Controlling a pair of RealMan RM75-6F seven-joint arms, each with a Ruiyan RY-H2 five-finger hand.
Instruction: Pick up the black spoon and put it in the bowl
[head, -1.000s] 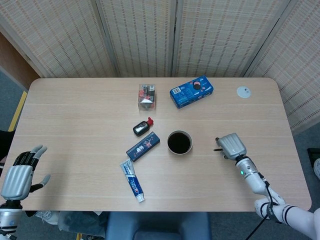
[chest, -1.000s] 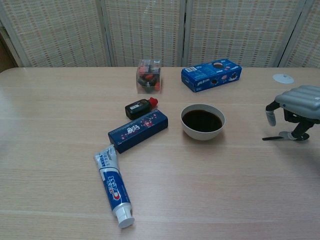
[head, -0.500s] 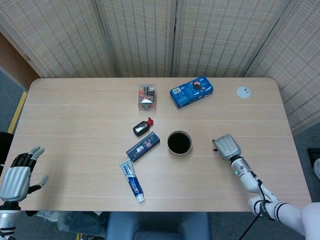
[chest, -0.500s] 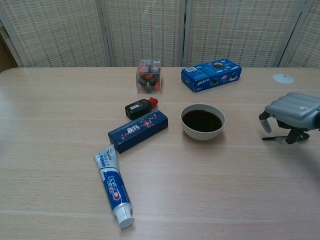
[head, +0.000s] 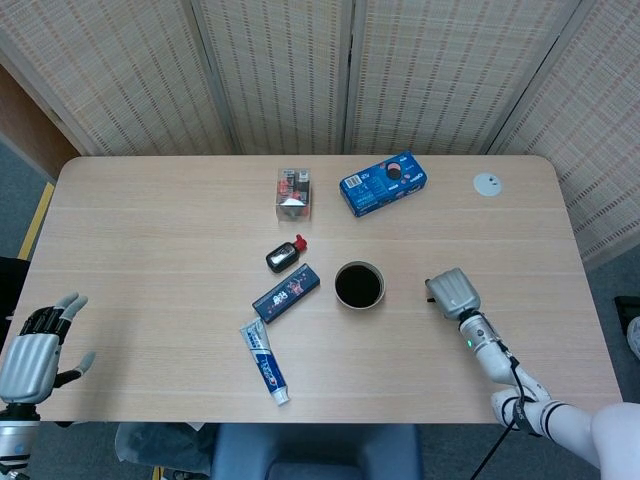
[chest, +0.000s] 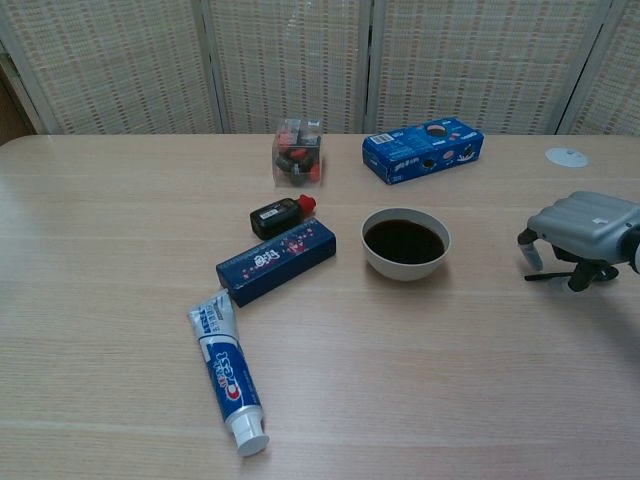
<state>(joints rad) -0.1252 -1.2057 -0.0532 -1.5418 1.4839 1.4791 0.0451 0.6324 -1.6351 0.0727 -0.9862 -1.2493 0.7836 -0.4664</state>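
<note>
Hovering palm-down over the table (chest: 120, 420), the right robot hand (chest: 585, 228) curls its fingers (chest: 527, 252) around the black spoon (chest: 548, 274), whose thin handle pokes out toward the bowl (chest: 405, 242); whether the spoon is off the wood cannot be told. The left robot hand (head: 36, 345) waits over the near-left table corner, fingers spread, holding nothing. The round, pale bowl has a dark inside. A toothpaste tube (chest: 227, 373) reads "Crest". Other items: a long navy box (chest: 276, 260), a blue snack box (chest: 422, 149), a small black bottle (chest: 279, 215) with a red cap, and a clear plastic cube (chest: 297, 152).
</note>
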